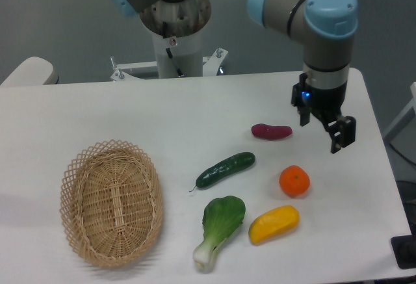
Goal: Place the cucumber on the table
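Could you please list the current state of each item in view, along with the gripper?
cucumber: lying free on the table
gripper: open, empty, raised above the table's right side
basket: upright, empty
bok choy: lying flat
orange: resting alone
yellow fruit: lying flat
sweet potato: lying flat

A grey-floored workroom under even indoor light.
Smooth grey-blue floor (58, 17) fills the upper background. A pale rounded piece of furniture (29, 71) shows at the left edge, and a dark object (404, 251) sits at the lower right corner.
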Robot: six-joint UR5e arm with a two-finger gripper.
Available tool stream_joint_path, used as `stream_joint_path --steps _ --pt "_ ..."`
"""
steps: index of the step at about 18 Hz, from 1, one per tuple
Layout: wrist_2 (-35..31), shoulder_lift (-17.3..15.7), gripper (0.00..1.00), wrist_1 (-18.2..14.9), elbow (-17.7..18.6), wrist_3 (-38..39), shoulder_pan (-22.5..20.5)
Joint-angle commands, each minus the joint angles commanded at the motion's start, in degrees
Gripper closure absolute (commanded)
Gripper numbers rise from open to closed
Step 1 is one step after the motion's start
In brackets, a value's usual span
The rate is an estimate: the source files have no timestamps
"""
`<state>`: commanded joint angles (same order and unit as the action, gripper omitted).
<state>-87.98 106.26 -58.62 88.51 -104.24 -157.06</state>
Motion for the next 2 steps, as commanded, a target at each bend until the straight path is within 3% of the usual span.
stream_joint_path --steps 2 --pt "0.3 0.0 0.00 0.0 0.0 0.0 0.0"
